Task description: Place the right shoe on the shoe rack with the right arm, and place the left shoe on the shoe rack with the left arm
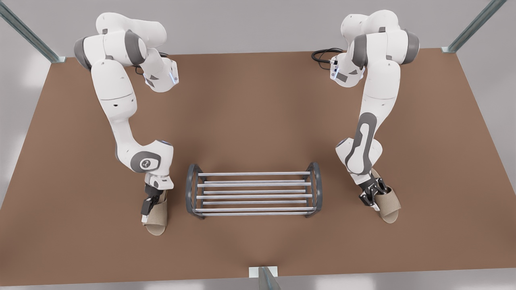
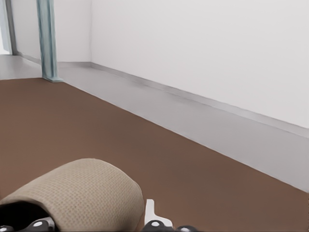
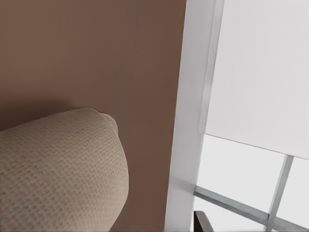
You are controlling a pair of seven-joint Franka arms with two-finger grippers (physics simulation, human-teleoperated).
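The shoe rack (image 1: 254, 196) stands low at the table's middle front, its bars bare. In the front view, my left gripper (image 1: 373, 199) reaches down on the right, shut on the strap side of the beige left shoe (image 1: 390, 206). In the left wrist view, that shoe (image 2: 82, 193) lies between the fingertips (image 2: 150, 212). My right gripper (image 1: 150, 207), on the front view's left, is shut on the side of the right shoe (image 1: 158, 222). The right wrist view has this woven shoe (image 3: 58, 164) close up. The left shoe lies about one shoe's length from its end of the rack, the right shoe much nearer.
The brown table (image 1: 258, 121) carries both arm bases at its far side. Teal posts stand at the far corners (image 1: 56, 58) (image 1: 446, 49) and at the near edge's middle (image 1: 264, 278). A black cable (image 1: 322, 54) loops by the base on the front view's right.
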